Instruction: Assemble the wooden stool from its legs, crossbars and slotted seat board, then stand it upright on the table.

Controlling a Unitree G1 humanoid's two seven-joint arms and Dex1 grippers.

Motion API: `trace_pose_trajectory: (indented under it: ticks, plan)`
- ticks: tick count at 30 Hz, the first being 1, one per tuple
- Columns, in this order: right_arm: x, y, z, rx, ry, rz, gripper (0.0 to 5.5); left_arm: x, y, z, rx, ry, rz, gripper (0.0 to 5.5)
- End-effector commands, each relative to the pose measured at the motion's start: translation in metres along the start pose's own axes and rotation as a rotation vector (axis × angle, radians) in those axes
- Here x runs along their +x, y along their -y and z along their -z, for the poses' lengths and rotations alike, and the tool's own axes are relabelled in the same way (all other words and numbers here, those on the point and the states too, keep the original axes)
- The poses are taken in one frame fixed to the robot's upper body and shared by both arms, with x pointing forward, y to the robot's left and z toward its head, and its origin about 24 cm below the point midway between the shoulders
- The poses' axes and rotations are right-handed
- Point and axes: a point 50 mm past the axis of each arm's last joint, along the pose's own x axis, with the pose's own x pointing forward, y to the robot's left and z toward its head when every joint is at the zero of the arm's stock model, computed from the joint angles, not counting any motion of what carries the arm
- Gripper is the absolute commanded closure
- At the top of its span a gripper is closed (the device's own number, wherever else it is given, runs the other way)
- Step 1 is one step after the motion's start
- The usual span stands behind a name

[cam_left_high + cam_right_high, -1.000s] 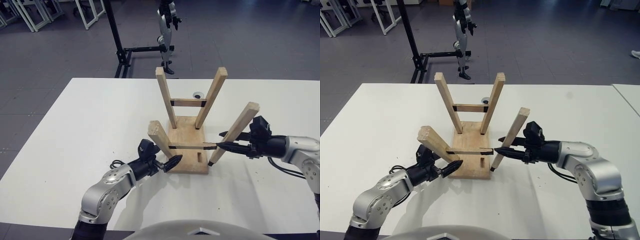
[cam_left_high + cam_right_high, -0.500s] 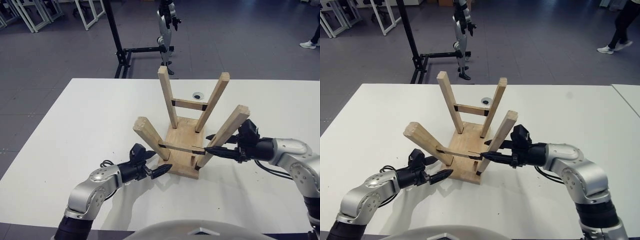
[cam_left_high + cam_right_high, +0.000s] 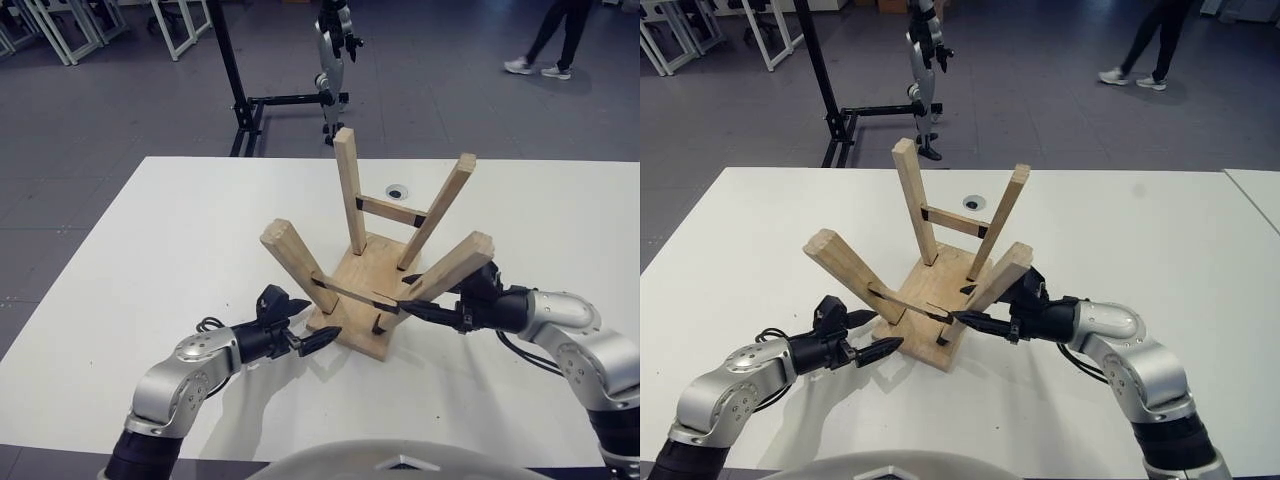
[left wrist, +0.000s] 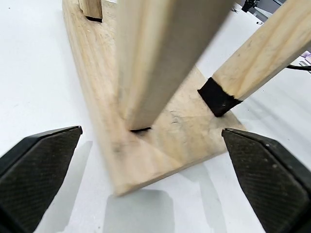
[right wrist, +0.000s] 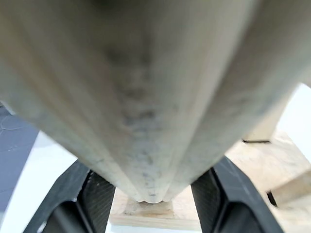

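Stool (image 3: 366,272) has four legs (image 3: 350,190), two crossbars (image 3: 390,210); left pincer (image 3: 322,317) gapes, right pincer (image 3: 405,295) clamps one leg (image 3: 455,262).

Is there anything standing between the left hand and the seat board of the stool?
No, nothing visible does. The open left hand is right at the near corner of the seat board, with bare table beside it.
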Motion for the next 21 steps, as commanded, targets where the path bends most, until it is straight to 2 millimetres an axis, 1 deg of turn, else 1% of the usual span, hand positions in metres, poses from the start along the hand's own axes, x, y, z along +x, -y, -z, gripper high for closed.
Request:
trace_pose_trajectory:
  ticks: [1,6,11,14,17,21]
  plan:
    - [-0.004,-0.007,0.026,-0.05,-0.163,0.031,3.48,-0.001,0.0,-0.002,0.015,0.003,-0.022,0.18]
    - [0.001,-0.022,0.03,-0.09,-0.175,-0.011,3.48,0.002,0.004,0.001,0.006,0.006,-0.019,0.18]
    - [0.004,-0.024,0.032,-0.129,-0.194,-0.025,3.48,0.004,0.004,0.001,0.006,0.009,-0.018,0.18]
    - [0.006,-0.025,0.034,-0.122,-0.213,-0.042,3.48,0.006,0.006,0.001,0.003,0.011,-0.017,0.18]
    - [0.007,-0.02,0.042,-0.118,-0.305,-0.032,3.48,0.009,0.007,0.001,0.002,0.014,-0.013,0.18]
    - [-0.002,-0.02,0.065,-0.059,-0.479,-0.024,3.48,0.009,0.008,0.0,0.007,0.025,-0.019,0.18]
